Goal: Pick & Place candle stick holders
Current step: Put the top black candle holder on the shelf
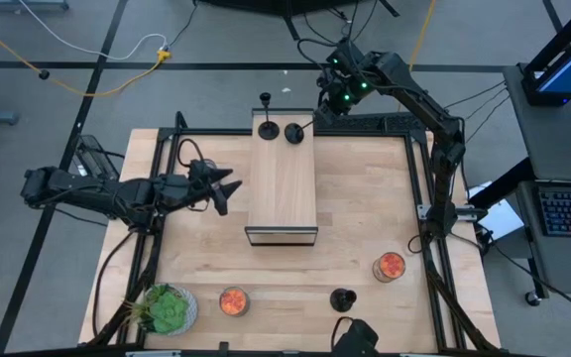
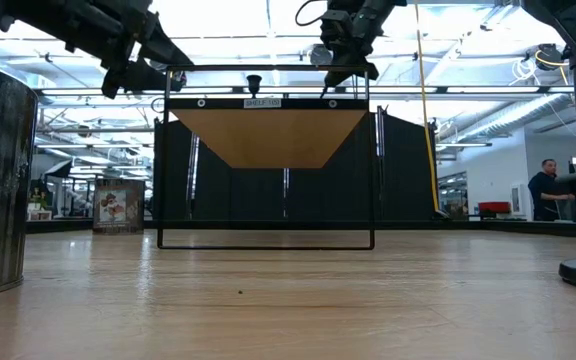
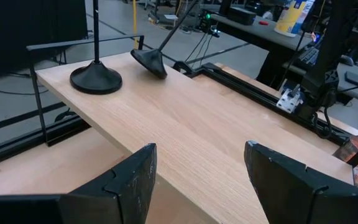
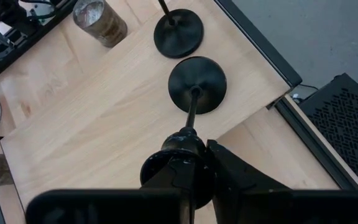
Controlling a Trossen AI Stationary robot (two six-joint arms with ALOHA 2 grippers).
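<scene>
Overhead, the right pincer [image 1: 317, 121] grips a tilted candlestick holder [image 1: 294, 132], seemingly touching the shelf [image 1: 284, 188]; left pincer [image 1: 228, 188] gapes empty.

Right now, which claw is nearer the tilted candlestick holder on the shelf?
Right. The right claw grips the tilted candlestick holder by its stem; the left claw hangs beside the shelf, well short of it.

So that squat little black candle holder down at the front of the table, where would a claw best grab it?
Probably from straight above, pinching the short neck or cup of the squat candle holder. It stands upright on a wide round base that looks too broad and flat to pinch, and the space above it is open. The candle jar sits apart from it, so the sides look free too.
</scene>
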